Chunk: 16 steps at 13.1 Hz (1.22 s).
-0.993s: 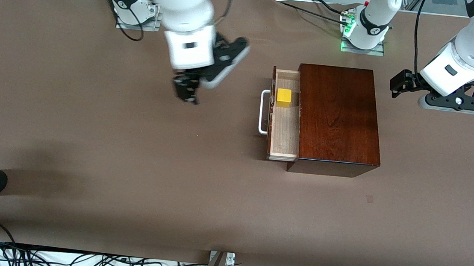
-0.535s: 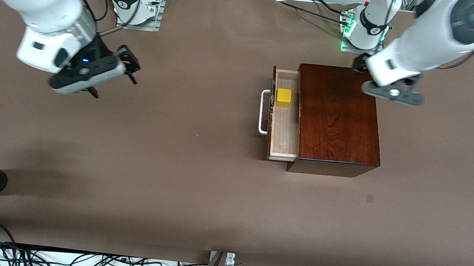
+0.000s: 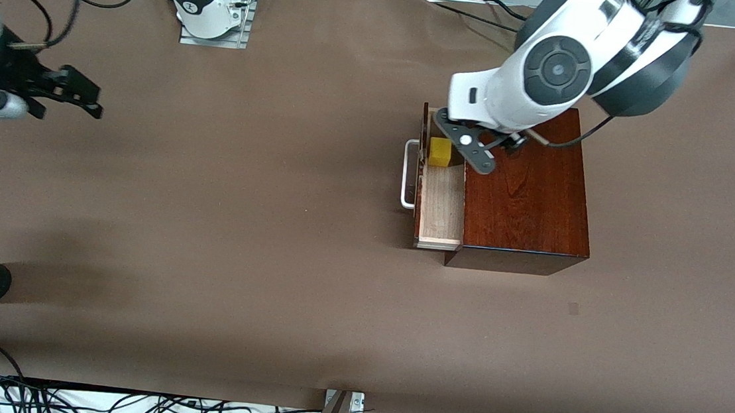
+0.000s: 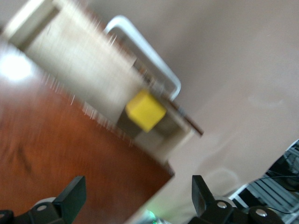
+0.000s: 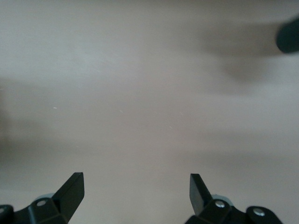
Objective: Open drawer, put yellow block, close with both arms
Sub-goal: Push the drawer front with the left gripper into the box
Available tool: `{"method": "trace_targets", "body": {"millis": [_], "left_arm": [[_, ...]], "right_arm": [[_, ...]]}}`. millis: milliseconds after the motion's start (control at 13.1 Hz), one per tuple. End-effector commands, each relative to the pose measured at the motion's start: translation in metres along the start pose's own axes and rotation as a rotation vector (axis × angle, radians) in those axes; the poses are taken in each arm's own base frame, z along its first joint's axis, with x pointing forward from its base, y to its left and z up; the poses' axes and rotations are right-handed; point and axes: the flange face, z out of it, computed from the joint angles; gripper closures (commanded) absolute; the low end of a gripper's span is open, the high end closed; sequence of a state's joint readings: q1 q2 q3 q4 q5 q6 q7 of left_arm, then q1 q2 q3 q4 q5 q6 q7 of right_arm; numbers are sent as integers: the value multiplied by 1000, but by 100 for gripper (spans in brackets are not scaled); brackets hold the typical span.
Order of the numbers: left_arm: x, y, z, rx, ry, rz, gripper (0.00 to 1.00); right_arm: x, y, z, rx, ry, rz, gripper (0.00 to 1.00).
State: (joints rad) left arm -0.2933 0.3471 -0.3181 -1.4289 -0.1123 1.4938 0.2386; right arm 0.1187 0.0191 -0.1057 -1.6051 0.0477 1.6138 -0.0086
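We see brown table; cables along its near edge; left gripper wide over drawer; right gripper wide over bare table.

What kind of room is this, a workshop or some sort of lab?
Most likely a robotics lab: two white robot arms are bolted to a brown-covered table, loose cables run along its edge, and a wooden box with a yellow block serves as practice.

Brown-covered table, tangled black cables along its near edge.
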Motion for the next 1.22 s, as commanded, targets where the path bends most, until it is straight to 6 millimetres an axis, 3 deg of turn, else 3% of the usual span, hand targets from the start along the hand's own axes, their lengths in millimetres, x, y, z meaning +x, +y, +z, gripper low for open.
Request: {"method": "trace_targets", "body": {"millis": [0, 153, 229, 382, 611, 764, 993, 1145], "left_arm": [[56, 35, 27, 35, 87, 241, 0], [88, 49, 52, 116, 150, 437, 0], [102, 66, 68, 160, 168, 564, 0], [113, 96, 91, 316, 130, 713, 0], [127, 84, 139, 309, 85, 764, 0], [124, 70, 175, 278, 25, 801, 0], [115, 63, 209, 245, -41, 799, 0], [108, 43, 214, 232, -68, 790, 0]], "right_arm": [[-12, 24, -2, 26, -27, 74, 0], [-13, 36, -4, 25, -27, 81, 0], [-13, 38, -6, 25, -24, 87, 0], [-12, 32, -9, 12, -16, 84, 0], [-6, 29, -4, -1, -30, 62, 0], [-6, 29, -7, -9, -26, 62, 0], [-9, 28, -4, -13, -54, 58, 0], [-9, 20, -5, -48, -53, 41, 0]]}}
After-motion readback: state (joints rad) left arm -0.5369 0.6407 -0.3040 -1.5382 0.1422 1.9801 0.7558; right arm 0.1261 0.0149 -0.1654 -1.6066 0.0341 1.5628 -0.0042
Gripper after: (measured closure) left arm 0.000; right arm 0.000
